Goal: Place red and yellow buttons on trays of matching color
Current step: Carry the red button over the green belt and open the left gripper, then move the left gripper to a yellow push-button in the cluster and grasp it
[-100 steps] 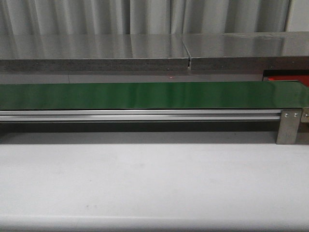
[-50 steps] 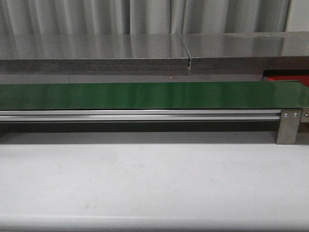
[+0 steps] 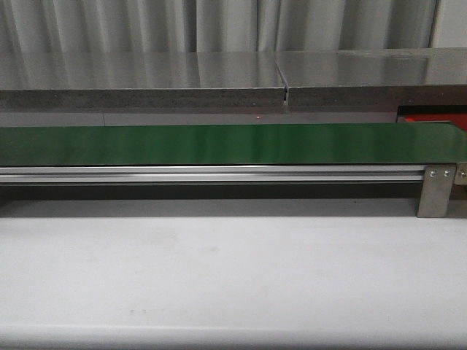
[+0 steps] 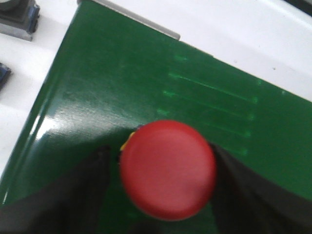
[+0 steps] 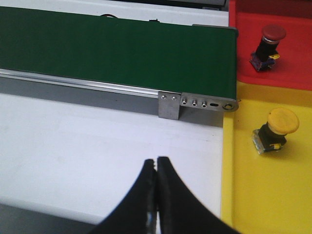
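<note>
A red button (image 4: 168,168) with a round cap sits on the green belt (image 4: 122,83) in the left wrist view. My left gripper (image 4: 161,153) is open, one dark finger on each side of the cap; both look close to it. In the right wrist view my right gripper (image 5: 156,162) is shut and empty over the white table (image 5: 73,141). Past the belt's end lie a red tray (image 5: 292,44) holding a red button (image 5: 268,46) and a yellow tray (image 5: 263,195) holding a yellow button (image 5: 277,129).
The long green belt (image 3: 219,143) runs across the front view on an aluminium rail (image 3: 211,173) with a bracket (image 3: 436,191) at the right. A sliver of the red tray (image 3: 430,118) shows behind it. Neither arm appears in the front view.
</note>
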